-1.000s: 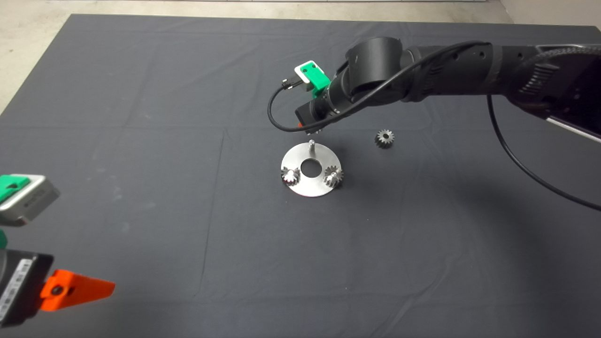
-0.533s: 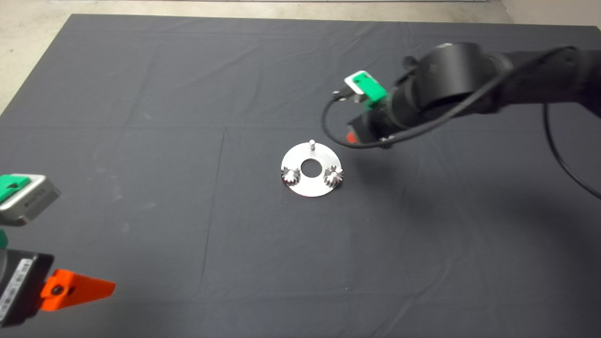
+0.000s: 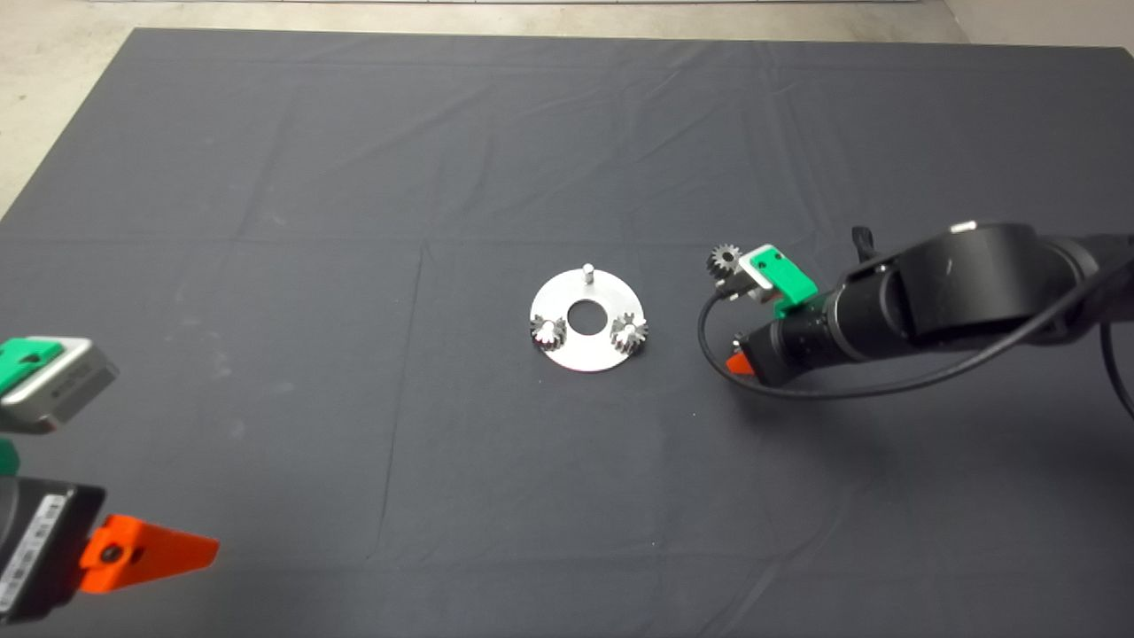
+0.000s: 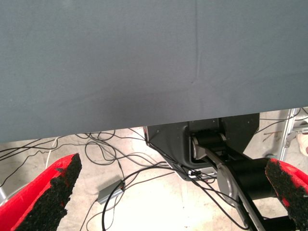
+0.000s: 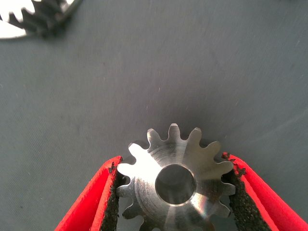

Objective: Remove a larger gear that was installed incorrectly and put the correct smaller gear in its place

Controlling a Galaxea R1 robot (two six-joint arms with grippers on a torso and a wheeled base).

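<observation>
- One larger gear [image 5: 175, 185], clamped between the right gripper [image 5: 174, 192] pads, centre-right of head view, clear of the round plate [image 3: 588, 348].
- One smaller gear [image 3: 724, 259], on the mat above that gripper, awaiting fitting.
- One bare peg [image 3: 586, 272], at the plate's upper edge.
- One left gripper [image 4: 168, 202], fingers spread, empty, parked lower left.

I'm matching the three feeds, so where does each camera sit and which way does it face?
Head: above, looking down at the mat; both arms show.
Left wrist: on the parked left gripper, facing the mat's edge and floor cables.
Right wrist: on the right gripper, looking down at the larger gear between its fingers.
Shared: head and right wrist both show the round plate.
</observation>
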